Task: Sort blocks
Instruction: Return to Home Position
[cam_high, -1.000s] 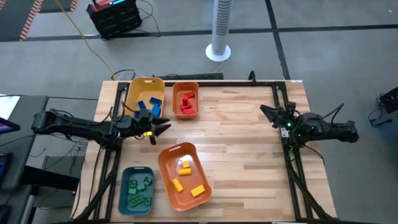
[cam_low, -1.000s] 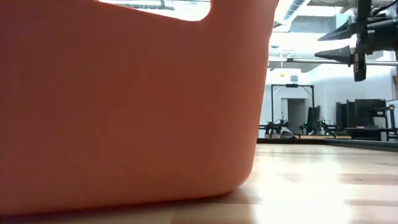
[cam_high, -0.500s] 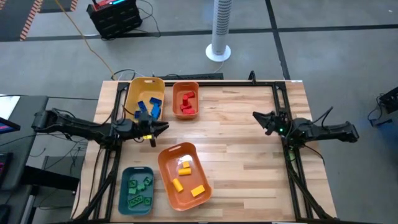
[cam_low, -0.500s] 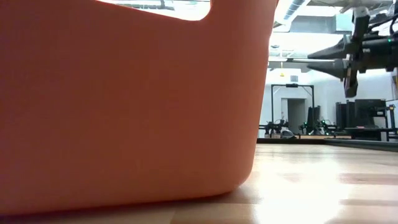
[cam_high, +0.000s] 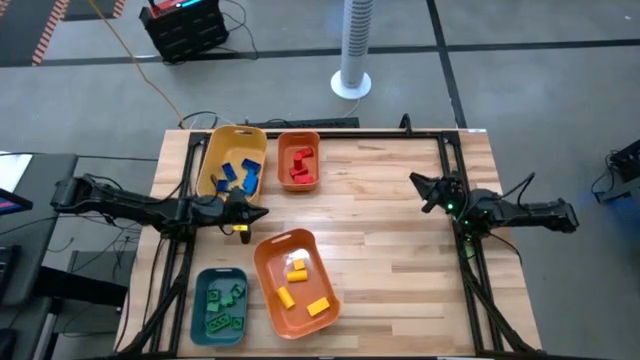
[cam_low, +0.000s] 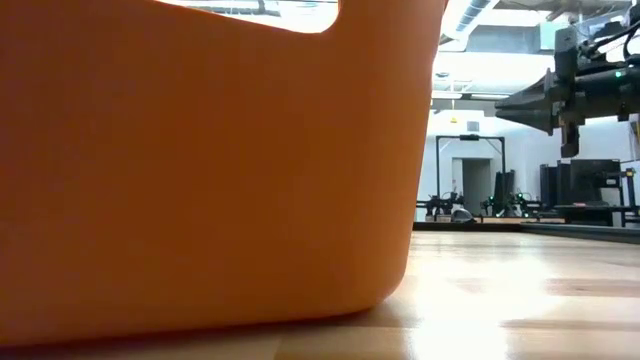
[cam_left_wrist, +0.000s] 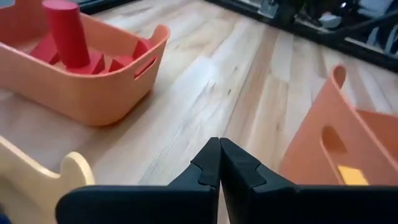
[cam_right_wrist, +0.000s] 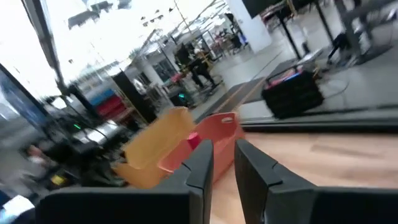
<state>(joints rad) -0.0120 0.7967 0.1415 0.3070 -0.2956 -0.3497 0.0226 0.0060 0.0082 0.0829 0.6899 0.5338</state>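
Blue blocks (cam_high: 238, 174) lie in a yellow bin (cam_high: 212, 150) just beyond the left gripper (cam_high: 260, 212), on its far side and slightly toward that arm's base. Red blocks (cam_high: 300, 165), one of them an upright cylinder, sit in a small orange bin (cam_high: 298, 136) beside the yellow one, ahead of the left gripper and off to its far side. Yellow blocks (cam_high: 297, 272) lie in a large orange bin (cam_high: 262, 275) close to the left gripper on its near side. Green blocks (cam_high: 225, 305) fill a teal bin (cam_high: 199, 312) farther toward the near edge, beside the large orange bin. No block lies loose on the wooden table (cam_high: 390, 240).

The left gripper hangs over the table's left part, between the yellow bin and the large orange bin. Its fingers (cam_left_wrist: 205, 171) are pressed together and hold nothing.

The right gripper (cam_high: 420, 190) hangs over the table's right part, well apart from every bin, pointing across the table toward the yellow and small orange bins. Its fingers (cam_right_wrist: 200, 165) stand a narrow gap apart, with nothing between them. In the low view the wall of the large orange bin fills most of the picture.
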